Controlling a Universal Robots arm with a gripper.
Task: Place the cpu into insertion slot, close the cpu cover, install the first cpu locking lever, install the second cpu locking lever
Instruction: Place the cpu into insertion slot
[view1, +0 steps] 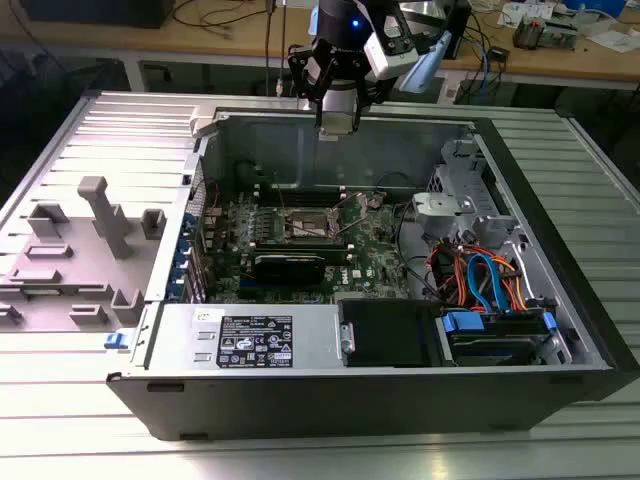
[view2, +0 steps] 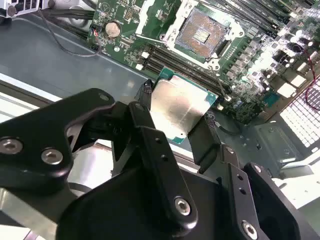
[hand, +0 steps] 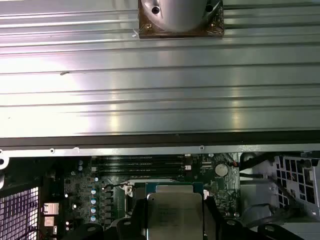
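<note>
My gripper (view2: 177, 114) is shut on the cpu (view2: 179, 109), a flat square chip with a dull metal top, gripped by two opposite edges between black fingers (view2: 145, 98). The first wrist view has the same cpu (hand: 175, 214) in the gripper (hand: 175, 220) above the green board. The insertion slot (view2: 202, 31) lies open and bare, off to one side of the held chip. Its silver cpu cover (view2: 149, 14) stands swung up beside it, and a thin wire lever (view2: 220, 82) sticks out. In the exterior view the gripper (view1: 337, 126) hangs over the case's far wall, well above the slot (view1: 308, 225).
The open computer case (view1: 560, 300) lies on a ribbed metal table. Inside are a silver power supply (view1: 250, 340), a drive bay with orange and blue cables (view1: 480, 280) and long black memory slots (view2: 172, 61). A grey fixture (view1: 100, 215) stands at the exterior view's left.
</note>
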